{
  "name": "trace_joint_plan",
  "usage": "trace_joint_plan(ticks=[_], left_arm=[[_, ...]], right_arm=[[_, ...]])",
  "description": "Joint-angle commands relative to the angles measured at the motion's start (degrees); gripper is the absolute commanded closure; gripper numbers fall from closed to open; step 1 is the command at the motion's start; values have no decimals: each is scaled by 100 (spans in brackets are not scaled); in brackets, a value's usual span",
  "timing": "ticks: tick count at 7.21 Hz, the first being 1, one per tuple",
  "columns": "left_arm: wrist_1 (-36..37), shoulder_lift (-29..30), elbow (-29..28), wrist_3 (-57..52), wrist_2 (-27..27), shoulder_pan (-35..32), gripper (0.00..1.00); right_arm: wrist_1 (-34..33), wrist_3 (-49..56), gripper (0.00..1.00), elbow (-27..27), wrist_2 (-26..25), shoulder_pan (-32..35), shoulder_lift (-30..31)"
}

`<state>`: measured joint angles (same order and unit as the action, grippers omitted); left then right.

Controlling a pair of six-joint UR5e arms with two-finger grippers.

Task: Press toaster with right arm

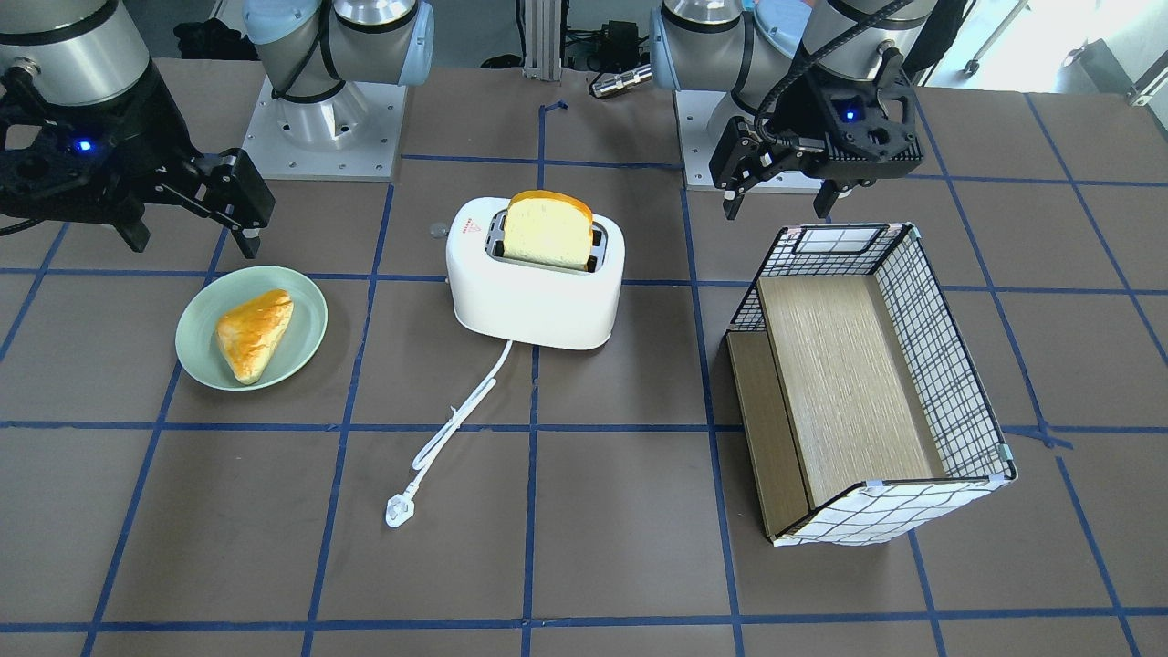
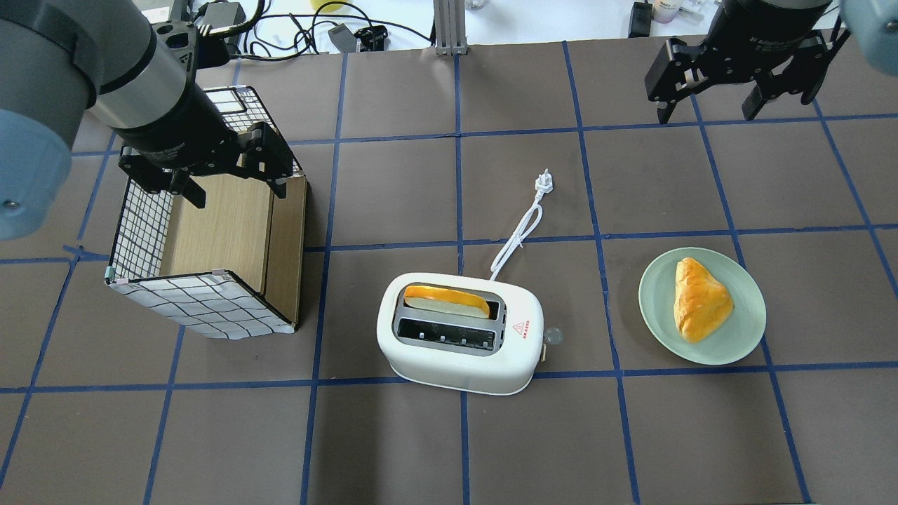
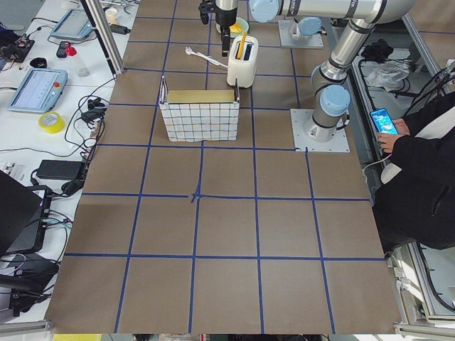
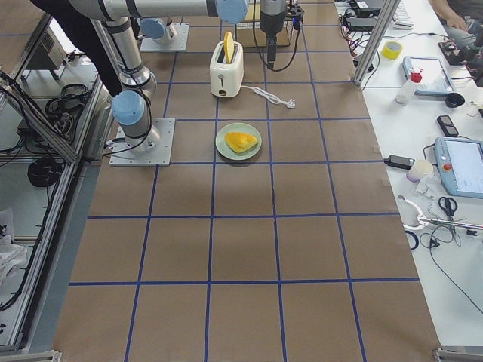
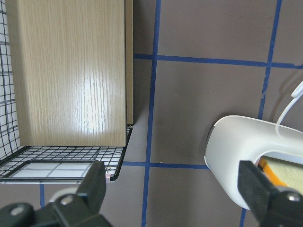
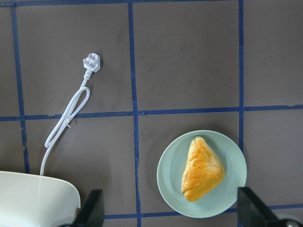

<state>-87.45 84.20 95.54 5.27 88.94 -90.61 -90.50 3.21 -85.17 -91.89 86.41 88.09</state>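
The white toaster [image 1: 538, 292] stands mid-table with a bread slice [image 1: 547, 228] upright in one slot and its cord with plug [image 1: 399, 509] lying loose. It also shows in the overhead view [image 2: 456, 358], its lever knob [image 2: 553, 335] on the end facing the plate. My right gripper [image 2: 729, 105] is open and empty, high above the table's far right, well away from the toaster; in the front view [image 1: 192, 242] it hangs above the plate. The right wrist view shows the toaster's corner [image 6: 33, 198], its cord with plug and the plate with the pastry. My left gripper [image 2: 237, 195] is open and empty over the basket.
A pale green plate [image 2: 659, 315] with a golden pastry [image 2: 698, 298] lies right of the toaster. A wire basket [image 2: 140, 224] with checked lining and a wooden panel lies on its side at the left. Blue tape lines grid the brown table.
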Motion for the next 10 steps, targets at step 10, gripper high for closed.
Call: trace_joint_plan(ticks=[10], left_arm=[[0, 0, 0, 0, 0, 0, 0]], right_arm=[[-134, 48, 0, 53, 84, 280, -82]])
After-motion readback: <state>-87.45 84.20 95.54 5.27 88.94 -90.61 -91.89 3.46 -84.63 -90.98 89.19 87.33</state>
